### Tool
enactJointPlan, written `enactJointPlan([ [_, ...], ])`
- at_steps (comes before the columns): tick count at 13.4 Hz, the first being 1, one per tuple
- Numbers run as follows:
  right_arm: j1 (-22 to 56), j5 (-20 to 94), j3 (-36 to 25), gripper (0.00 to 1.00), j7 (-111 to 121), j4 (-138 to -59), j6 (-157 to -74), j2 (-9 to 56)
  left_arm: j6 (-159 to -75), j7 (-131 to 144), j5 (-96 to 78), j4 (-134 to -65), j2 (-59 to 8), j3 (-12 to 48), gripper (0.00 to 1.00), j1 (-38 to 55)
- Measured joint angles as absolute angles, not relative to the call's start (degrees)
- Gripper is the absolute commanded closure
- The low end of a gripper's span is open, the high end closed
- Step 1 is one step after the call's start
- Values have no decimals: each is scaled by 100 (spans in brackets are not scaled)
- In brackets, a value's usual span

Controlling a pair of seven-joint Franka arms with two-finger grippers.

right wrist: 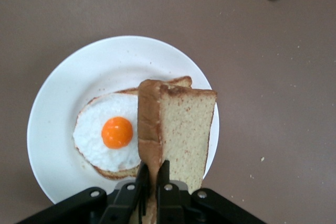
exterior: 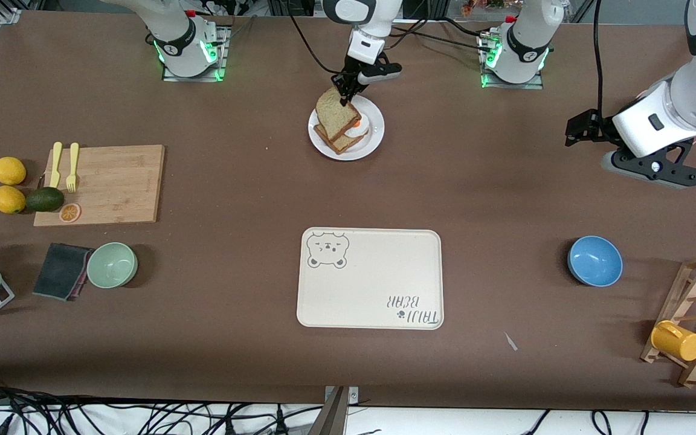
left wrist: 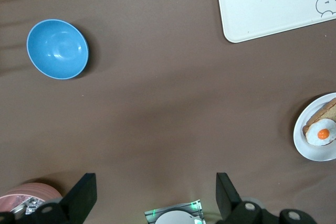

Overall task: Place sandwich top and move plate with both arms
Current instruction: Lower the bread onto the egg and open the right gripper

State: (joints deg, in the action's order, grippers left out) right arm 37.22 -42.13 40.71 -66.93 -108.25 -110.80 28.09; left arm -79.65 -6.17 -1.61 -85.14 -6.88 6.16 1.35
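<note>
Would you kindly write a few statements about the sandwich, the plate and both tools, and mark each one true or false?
1. The right tool is shut on the sandwich top. True.
2. The sandwich top lies flat on the fried egg. False: it is held tilted above the egg.
3. The plate sits on the bear-print tray. False: it is on the table, farther from the front camera.
4. The left tool is open and holds nothing. True.

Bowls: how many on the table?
2. The blue bowl sits toward the left arm's end, beside the bear-print tray. The green bowl sits toward the right arm's end, next to a dark cloth.
</note>
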Motion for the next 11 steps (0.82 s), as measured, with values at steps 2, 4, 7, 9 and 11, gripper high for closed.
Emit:
enactJointPlan([
  [2, 3724, -4326, 4053, 100, -6713, -10752, -11113, 2865, -7964, -617, -164, -8514, -688, 616, 0, 135],
  [4, 3756, -4624, 4024, 100, -6916, -10730, -11239, 3060, -7964, -617, -165, -8514, -688, 616, 0, 135],
  [7, 3825, -4909, 3969, 90, -7178, -10663, -11324, 3332, -7963, -617, -167, -8514, -688, 616, 0, 135],
  [9, 3842, -4909, 3892, 34, -7197, -10558, -11328, 3349, -7963, -617, -168, -8514, -688, 616, 0, 135],
  [11, 3843, -4869, 3806, 0, -7262, -10476, -11341, 3306, -7963, -617, -168, -8514, -688, 616, 0, 135],
])
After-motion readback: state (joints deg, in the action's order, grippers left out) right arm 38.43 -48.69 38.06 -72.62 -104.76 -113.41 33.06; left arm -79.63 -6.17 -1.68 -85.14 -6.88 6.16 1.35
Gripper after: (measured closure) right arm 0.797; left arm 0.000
